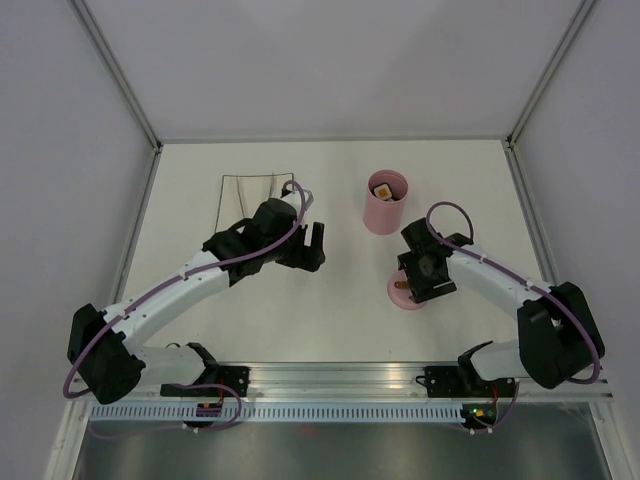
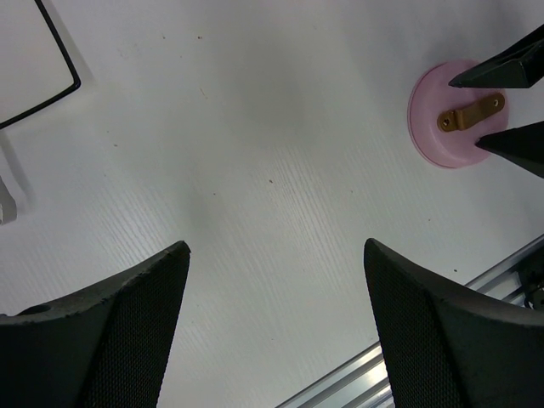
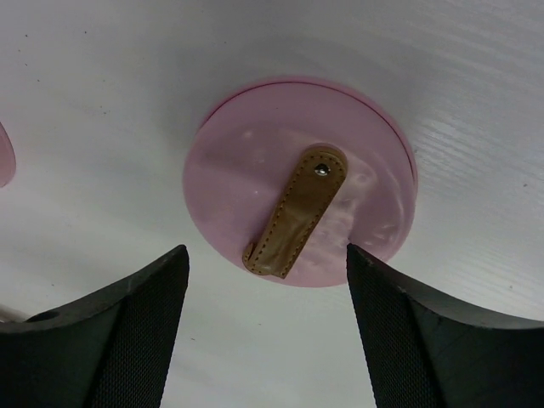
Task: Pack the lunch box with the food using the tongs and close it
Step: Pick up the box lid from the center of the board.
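Observation:
The pink lunch box stands upright and uncovered at the back centre, with food showing inside it. Its round pink lid lies flat on the table to the front right, brown handle facing up. My right gripper hangs open just over the lid's handle, with nothing between its fingers. In the top view the right gripper covers the right part of the lid. My left gripper is open and empty over bare table, right of the plate. Thin silvery tongs appear to lie on the plate.
A white square plate with a black rim sits at the back left; its corner shows in the left wrist view. The aluminium rail runs along the near edge. White walls enclose the table on three sides.

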{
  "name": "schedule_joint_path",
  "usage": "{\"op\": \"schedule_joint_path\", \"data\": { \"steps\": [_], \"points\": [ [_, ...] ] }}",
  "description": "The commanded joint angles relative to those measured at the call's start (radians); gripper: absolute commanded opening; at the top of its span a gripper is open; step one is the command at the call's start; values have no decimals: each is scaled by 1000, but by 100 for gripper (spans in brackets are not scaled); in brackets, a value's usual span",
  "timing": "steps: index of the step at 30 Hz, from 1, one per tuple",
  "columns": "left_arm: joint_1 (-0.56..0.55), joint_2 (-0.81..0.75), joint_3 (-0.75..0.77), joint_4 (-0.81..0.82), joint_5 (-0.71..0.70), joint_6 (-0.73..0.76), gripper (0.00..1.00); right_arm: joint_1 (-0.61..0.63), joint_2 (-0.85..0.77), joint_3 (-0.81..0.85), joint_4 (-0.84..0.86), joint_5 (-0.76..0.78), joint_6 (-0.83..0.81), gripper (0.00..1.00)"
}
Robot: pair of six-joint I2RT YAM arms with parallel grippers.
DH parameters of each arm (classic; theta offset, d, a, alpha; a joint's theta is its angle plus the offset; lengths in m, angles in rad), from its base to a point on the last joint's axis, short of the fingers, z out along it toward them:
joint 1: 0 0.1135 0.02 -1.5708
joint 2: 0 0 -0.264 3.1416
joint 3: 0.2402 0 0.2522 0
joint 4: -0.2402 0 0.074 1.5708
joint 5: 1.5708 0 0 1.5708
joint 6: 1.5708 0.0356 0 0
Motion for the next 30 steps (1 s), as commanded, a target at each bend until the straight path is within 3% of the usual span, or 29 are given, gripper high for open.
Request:
{"op": "schedule_joint_path", "data": {
  "steps": [1,5,9,12,16,23,30],
  "points": [
    [-5,-15,-2,0,-22,36,88,3,35,49,-21,36,18,79],
    [-6,-3,3,-6,-41,45,89,1,82,69,-53,45,-10,71],
    [-5,18,12,-4,-43,51,89,3,119,92,-99,64,-65,42],
    [-6,31,18,-4,-46,59,89,3,134,112,-140,67,-108,28],
    [-5,35,26,-4,-51,60,89,3,125,126,-147,85,-262,0],
    [-5,43,76,-4,18,60,89,33,90,302,-108,113,-696,0],
    [-5,37,75,-20,14,28,89,61,-59,432,-123,116,-953,0]
  ]
}}
